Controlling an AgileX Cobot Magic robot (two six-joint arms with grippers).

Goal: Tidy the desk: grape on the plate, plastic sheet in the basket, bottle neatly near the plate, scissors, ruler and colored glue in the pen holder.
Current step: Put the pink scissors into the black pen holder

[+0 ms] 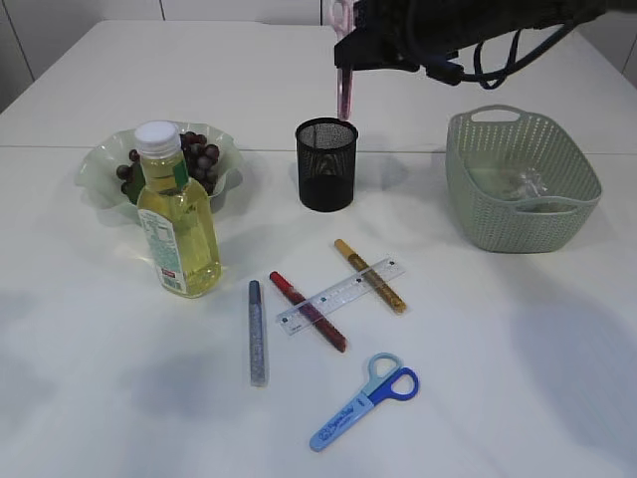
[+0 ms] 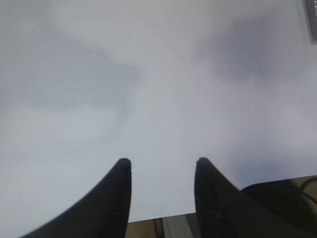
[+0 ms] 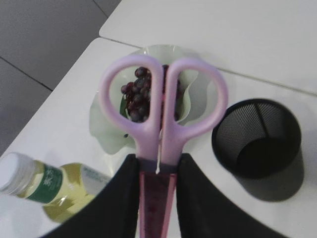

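Note:
My right gripper (image 1: 350, 58) (image 3: 157, 161) is shut on pink scissors (image 1: 343, 88) (image 3: 161, 124), which hang blade-down just above the black mesh pen holder (image 1: 326, 164) (image 3: 256, 138). Blue scissors (image 1: 365, 400), a clear ruler (image 1: 340, 295) and red (image 1: 309, 311), gold (image 1: 370, 276) and silver (image 1: 258, 332) glue sticks lie on the table. Grapes (image 1: 194, 154) sit on the pale green plate (image 1: 100, 169), with the bottle (image 1: 177, 214) upright in front. The plastic sheet (image 1: 518, 184) lies in the basket (image 1: 557, 224). My left gripper (image 2: 162, 161) is open over bare table.
The ruler rests across the red and gold glue sticks. The basket stands at the right, the plate at the left, with the pen holder between them at the back. The table's near edge (image 2: 163, 220) shows under my left gripper.

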